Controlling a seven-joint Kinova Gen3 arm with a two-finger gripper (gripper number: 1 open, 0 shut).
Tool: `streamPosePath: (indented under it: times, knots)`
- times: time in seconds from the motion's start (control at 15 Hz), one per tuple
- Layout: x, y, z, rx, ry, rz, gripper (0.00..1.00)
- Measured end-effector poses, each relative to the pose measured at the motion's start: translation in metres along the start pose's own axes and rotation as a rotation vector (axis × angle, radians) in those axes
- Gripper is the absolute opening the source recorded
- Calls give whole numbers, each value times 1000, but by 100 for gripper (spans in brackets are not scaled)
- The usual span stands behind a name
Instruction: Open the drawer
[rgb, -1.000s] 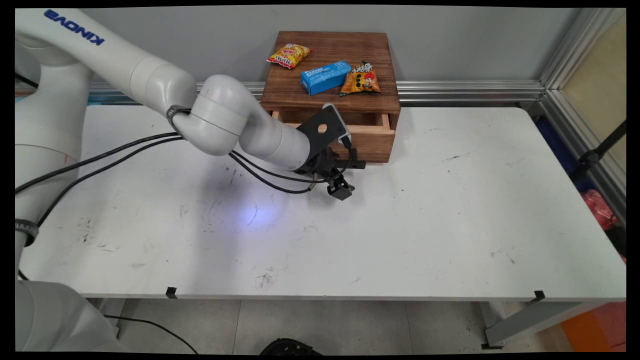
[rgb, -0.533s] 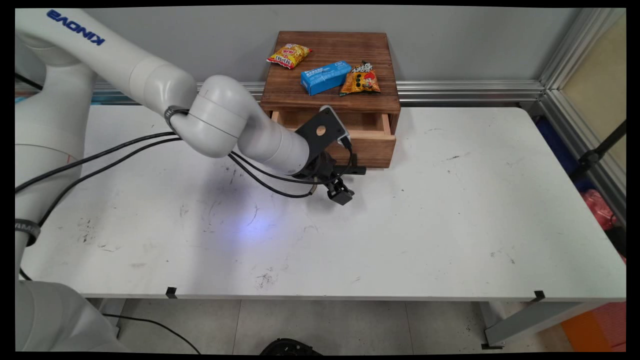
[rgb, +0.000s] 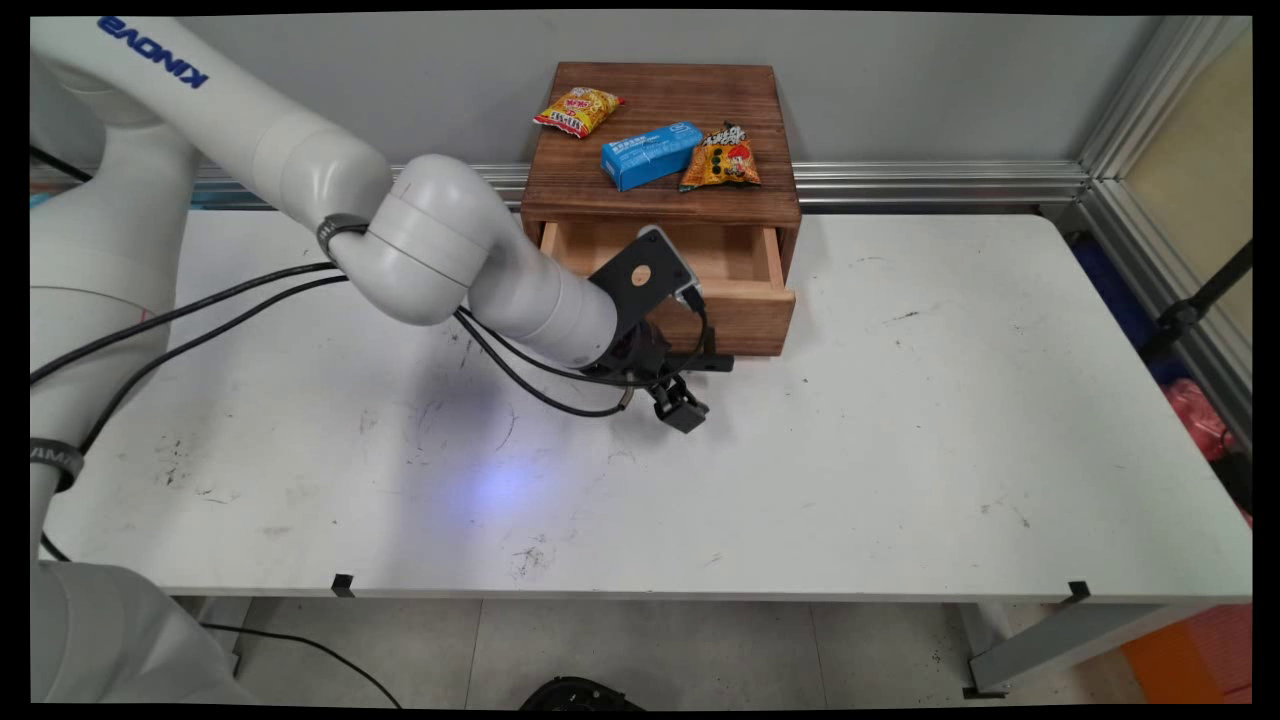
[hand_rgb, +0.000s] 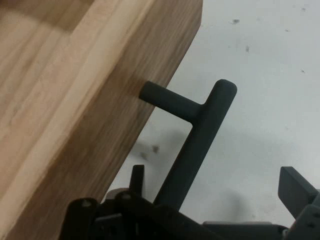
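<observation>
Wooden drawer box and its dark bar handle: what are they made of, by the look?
Brown wooden drawer box: apparently solid wood, stained dark outside with visible grain; the drawer's inside is pale and looks unfinished. Dark bar handle: matte charcoal, smooth and round; probably coated metal, though plastic can't be ruled out.

Arm link is hiding the drawer front's (rgb: 745, 318) left part and handle (hand_rgb: 192, 145) base; hand view is cropping the tool (hand_rgb: 220, 220) linkage.
</observation>
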Motion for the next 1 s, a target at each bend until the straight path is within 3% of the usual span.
streamPosePath:
  times: [0.4,1.0]
  knots:
    - [-4,17,-10,-47,-35,12,100]
    - [-13,32,-20,-104,-109,120,100]
